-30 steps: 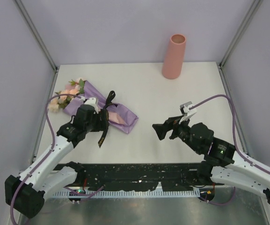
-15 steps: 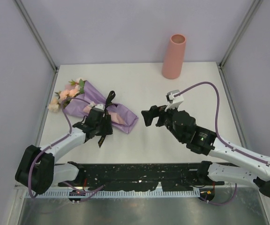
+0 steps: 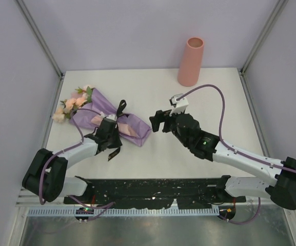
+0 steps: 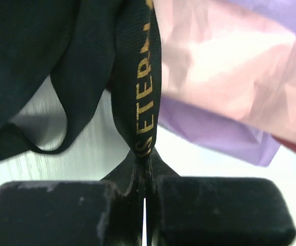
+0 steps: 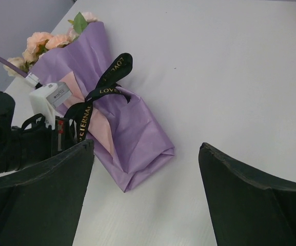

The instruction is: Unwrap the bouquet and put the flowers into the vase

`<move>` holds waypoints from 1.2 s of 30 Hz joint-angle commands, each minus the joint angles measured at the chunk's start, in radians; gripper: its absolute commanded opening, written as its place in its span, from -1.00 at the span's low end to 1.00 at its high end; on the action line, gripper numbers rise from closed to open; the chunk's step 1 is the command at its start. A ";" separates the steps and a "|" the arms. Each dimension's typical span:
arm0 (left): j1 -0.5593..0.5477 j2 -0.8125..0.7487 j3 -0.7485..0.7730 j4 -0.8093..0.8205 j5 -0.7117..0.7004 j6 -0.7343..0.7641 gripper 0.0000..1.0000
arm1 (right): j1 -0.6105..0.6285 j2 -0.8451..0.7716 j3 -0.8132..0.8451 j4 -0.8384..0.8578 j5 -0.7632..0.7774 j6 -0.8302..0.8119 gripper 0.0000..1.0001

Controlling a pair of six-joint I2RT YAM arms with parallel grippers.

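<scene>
1 bouquet (image 3: 135, 128) lies on its side on the table (image 3: 153, 92), wrapped in purple and pink paper. Its flowers (image 3: 68, 105) point away from both grippers, toward the far left. A black ribbon (image 4: 146, 97) with gold lettering is tied around its middle. 1 tail of it hangs down into the left gripper (image 4: 145, 205), whose jaws are pressed together on that tail. The pink and purple paper lies just beyond the pads and to their right. The right gripper (image 5: 146, 154) hovers with its jaws spread wide. The folded bottom end of the wrapping is just ahead of the gap, apart from both fingers. The vase (image 3: 191, 61) stands upright at the table's far edge, well beyond the right gripper.
</scene>
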 commanded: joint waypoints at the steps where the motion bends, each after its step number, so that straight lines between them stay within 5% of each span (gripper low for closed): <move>1: 0.000 -0.128 -0.089 0.004 0.094 -0.058 -1.00 | -0.026 0.085 0.041 0.152 -0.097 -0.088 0.72; 15: 0.000 -0.452 -0.216 -0.149 0.113 -0.170 -1.00 | -0.047 0.490 0.128 0.413 -0.653 -0.251 0.50; 25: 0.000 -0.493 -0.248 -0.168 0.138 -0.169 -1.00 | -0.086 0.725 0.092 0.884 -0.847 -0.453 0.35; 36: -0.001 -0.571 -0.276 -0.185 0.139 -0.175 -1.00 | -0.099 0.823 0.193 0.869 -0.947 -0.483 0.10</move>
